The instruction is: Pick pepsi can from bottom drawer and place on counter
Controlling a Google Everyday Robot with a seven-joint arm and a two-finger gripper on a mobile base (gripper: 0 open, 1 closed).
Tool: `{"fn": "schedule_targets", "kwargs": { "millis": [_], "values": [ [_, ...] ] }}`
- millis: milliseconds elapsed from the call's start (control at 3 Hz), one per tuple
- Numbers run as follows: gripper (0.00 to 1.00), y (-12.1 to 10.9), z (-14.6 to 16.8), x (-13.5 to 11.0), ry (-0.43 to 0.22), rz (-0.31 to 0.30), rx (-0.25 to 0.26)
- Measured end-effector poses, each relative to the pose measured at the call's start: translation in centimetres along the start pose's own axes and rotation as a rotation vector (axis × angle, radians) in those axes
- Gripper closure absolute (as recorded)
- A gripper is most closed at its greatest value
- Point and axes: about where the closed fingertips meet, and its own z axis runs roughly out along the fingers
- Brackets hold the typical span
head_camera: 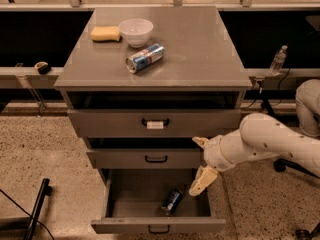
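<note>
The pepsi can (171, 201), dark blue, lies on its side on the floor of the open bottom drawer (150, 226), towards the right. My gripper (195, 167) hangs over the drawer's right side, just above and to the right of the can, not touching it. Its cream fingers (203, 180) stand apart and hold nothing. The grey counter (200, 49) tops the cabinet above.
On the counter lie a paler silver-and-blue can (145, 57), a white bowl (136, 31) and a yellow sponge (105, 33). The middle drawer (150, 159) and the labelled top drawer (155, 122) sit above the open one. A water bottle (277, 60) stands on the right ledge.
</note>
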Motion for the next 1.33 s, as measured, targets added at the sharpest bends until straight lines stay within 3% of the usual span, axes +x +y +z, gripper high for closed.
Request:
{"fn": "schedule_targets", "kwargs": {
  "millis": [333, 667, 1000, 1333],
  "values": [
    [0.00, -0.3, 3.0, 2.6, -0.075, -0.007, 0.058],
    [0.00, -0.7, 3.0, 2.7, -0.076, -0.012, 0.077],
    [0.00, 0.0, 4.3, 3.7, 0.013, -0.044, 0.070],
    [0.00, -0.5, 7.0, 6.8, 0.101, -0.190, 0.148]
  ]
}}
